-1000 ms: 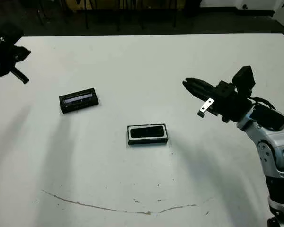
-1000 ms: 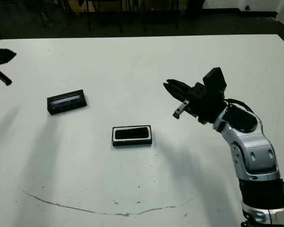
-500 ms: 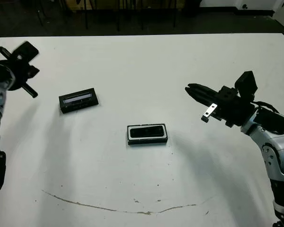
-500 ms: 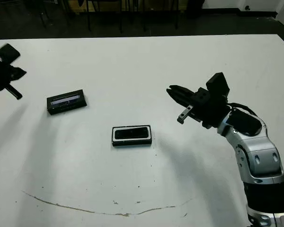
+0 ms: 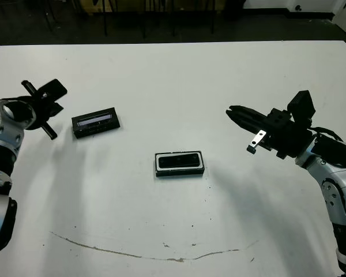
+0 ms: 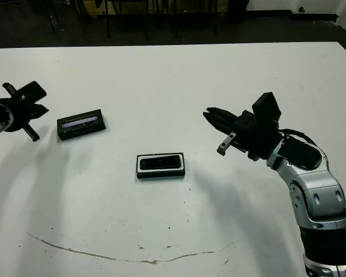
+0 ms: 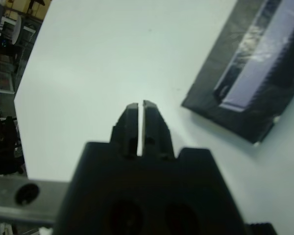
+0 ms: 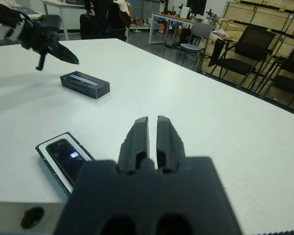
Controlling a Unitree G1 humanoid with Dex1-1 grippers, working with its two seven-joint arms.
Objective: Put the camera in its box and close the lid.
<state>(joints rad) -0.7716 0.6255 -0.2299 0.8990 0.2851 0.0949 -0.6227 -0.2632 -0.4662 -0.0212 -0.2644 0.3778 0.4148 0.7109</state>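
Note:
The box [image 5: 158, 166] lies open near the table's middle, and the camera [image 5: 180, 162] rests in its white lining. The lid [image 5: 96, 122], black with a pale strip, lies apart to the far left of the box. My left gripper [image 5: 56, 107] hovers just left of the lid with its fingers [image 7: 130, 115] shut on nothing. In the left wrist view the lid [image 7: 255, 73] shows beside the tips. My right gripper [image 5: 230, 110] is raised to the right of the box, shut and empty. The right wrist view shows the box [image 8: 45, 155], lid [image 8: 85, 84] and left gripper [image 8: 71, 58].
A thin brown line [image 5: 138, 254] runs across the white table near its front edge. Dark floor lies beyond the far edge [image 5: 173, 41]. Black chairs [image 8: 245, 61] and shelves stand past the table in the right wrist view.
My left arm has swung in from the far left edge and now sits close beside the lid. My right gripper has drifted slightly right, away from the box. Box, camera and lid have not moved.

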